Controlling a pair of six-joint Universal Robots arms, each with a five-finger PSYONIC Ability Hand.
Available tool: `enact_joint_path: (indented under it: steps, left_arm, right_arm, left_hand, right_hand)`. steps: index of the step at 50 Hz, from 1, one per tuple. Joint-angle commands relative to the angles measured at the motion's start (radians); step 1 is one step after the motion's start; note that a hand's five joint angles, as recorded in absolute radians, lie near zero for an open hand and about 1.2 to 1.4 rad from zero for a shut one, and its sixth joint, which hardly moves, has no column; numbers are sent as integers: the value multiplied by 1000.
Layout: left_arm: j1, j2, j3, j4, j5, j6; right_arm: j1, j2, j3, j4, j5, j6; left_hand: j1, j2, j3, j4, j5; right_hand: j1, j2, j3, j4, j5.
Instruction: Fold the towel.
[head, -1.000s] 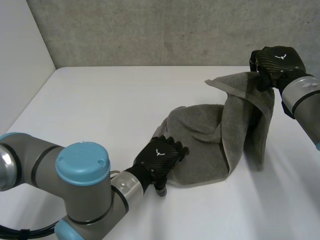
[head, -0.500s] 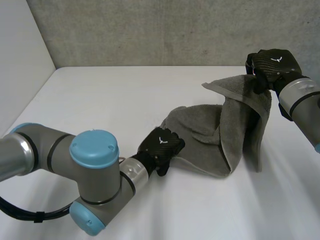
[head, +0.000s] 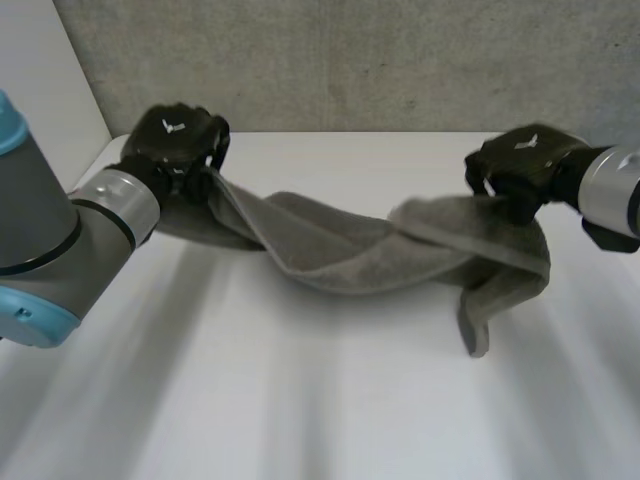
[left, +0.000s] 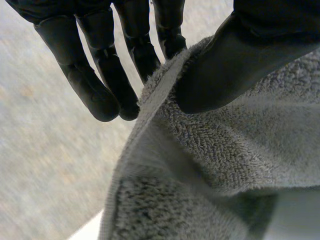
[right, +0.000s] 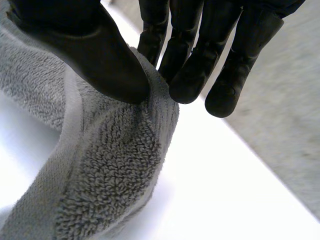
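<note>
Towel (head: 350, 255) is hanging in the air, stretched between the two hands over the white counter (head: 300, 410). It is twisting along its length and sagging in the middle, with one loose end drooping below the right-hand side (whether that end is touching the counter, I cannot tell).

Left hand (head: 175, 140) is pinching the hemmed edge near one end, the thumb pressing the cloth against the fingers (left: 95, 87) in a narrow grip. Right hand (head: 520, 172) is doing the same at the opposite end, with the thumb on top of the hem and the fingers (right: 192, 80) closing in from beneath.

Progress, as judged: early. The towel is being held up by two ends, but no fold is lying in place yet. The remaining work looks to be taking out the twist, laying the cloth flat, folding it over and squaring the edges.

Room: the concrete back wall (head: 350, 60) is standing close behind both hands, and the white side wall (head: 50, 90) is sitting just beside the left hand — little margin outward there. The near half of the counter is lying open, so the lay-down probably belongs there.
</note>
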Motion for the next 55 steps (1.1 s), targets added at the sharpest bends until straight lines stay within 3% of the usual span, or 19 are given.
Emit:
enact_joint_path:
  steps: [1, 4, 5, 6, 7, 9, 10, 12, 13, 14, 15, 19, 21, 23, 26, 28, 39, 47, 55]
  left_arm:
    - [6, -180, 124, -106, 13, 14]
    - [55, -282, 337, -120, 2, 29]
    - [55, -283, 337, -120, 2, 29]
    - [68, -296, 439, -121, -5, 22]
    - [69, -296, 440, -121, -5, 22]
    - [93, -298, 613, -115, -33, -21]
    - [93, -298, 614, -115, -33, -21]
    - [122, -289, 748, -68, -76, -161]
    - [122, -289, 749, -67, -76, -162]
    - [139, -275, 800, -46, -80, -250]
    - [154, -254, 851, -40, -73, -330]
    - [170, -246, 897, -86, -35, -427]
    - [170, -247, 887, -120, -1, -432]
    - [170, -253, 809, -175, 83, -412]
    - [170, -254, 741, -179, 127, -385]
    - [173, -250, 581, -163, 186, -292]
    - [191, -218, 27, -46, 209, 9]
    - [191, -126, -214, 28, 211, 29]
    - [176, -28, -290, 41, 209, 25]
  right_arm:
    - [31, 122, -62, -59, 2, -68]
    - [102, 188, -157, -354, 8, -42]
    - [102, 188, -157, -355, 8, -42]
    - [126, 191, -168, -541, 14, -20]
    - [127, 191, -168, -543, 14, -20]
    - [143, 182, -127, -952, 60, 56]
    - [143, 182, -127, -954, 60, 57]
    - [140, 125, -67, -1294, 105, 174]
    - [140, 125, -67, -1296, 105, 175]
    - [142, 87, -40, -1378, 108, 241]
    - [137, 58, -35, -1376, 105, 312]
    - [136, 43, -38, -1255, 68, 432]
    - [139, 43, -36, -1176, 31, 468]
    - [140, 48, -21, -1023, -71, 471]
    - [147, 51, -7, -963, -110, 452]
    - [147, 62, 28, -867, -165, 379]
    - [107, 169, 111, -650, -187, 26]
    - [22, 257, 111, -543, -171, -230]
    - [-53, 277, 116, -495, -164, -381]
  left_hand:
    - [-35, -101, -143, -121, -259]
    - [-35, -101, -143, -121, -259]
    - [-35, -101, -143, -121, -259]
    - [-35, -101, -143, -121, -259]
    - [-35, -101, -143, -121, -259]
    - [-35, -101, -143, -121, -259]
    - [-35, -101, -143, -121, -259]
    - [-35, -101, -143, -121, -259]
    - [-35, -101, -143, -121, -259]
    - [-35, -101, -143, -121, -259]
    - [-35, -101, -143, -121, -259]
    - [-35, -101, -143, -121, -259]
    - [-35, -101, -143, -121, -259]
    - [-35, -101, -143, -121, -259]
    - [-35, -101, -143, -121, -259]
    - [-35, -101, -143, -121, -259]
    - [-35, -101, -143, -121, -259]
    - [-35, -101, -143, -121, -259]
    - [-35, -101, -143, -121, -259]
  right_hand:
    - [66, 98, 55, 50, 57]
    - [66, 98, 55, 50, 57]
    - [66, 98, 55, 50, 57]
    - [66, 98, 55, 50, 57]
    - [66, 98, 55, 50, 57]
    - [66, 98, 55, 50, 57]
    - [66, 98, 55, 50, 57]
    - [66, 98, 55, 50, 57]
    - [66, 98, 55, 50, 57]
    - [66, 98, 55, 50, 57]
    - [66, 98, 55, 50, 57]
    - [66, 98, 55, 50, 57]
    - [66, 98, 55, 50, 57]
    - [66, 98, 55, 50, 57]
    - [66, 98, 55, 50, 57]
    - [66, 98, 55, 50, 57]
    - [66, 98, 55, 50, 57]
    - [66, 98, 55, 50, 57]
    - [66, 98, 55, 50, 57]
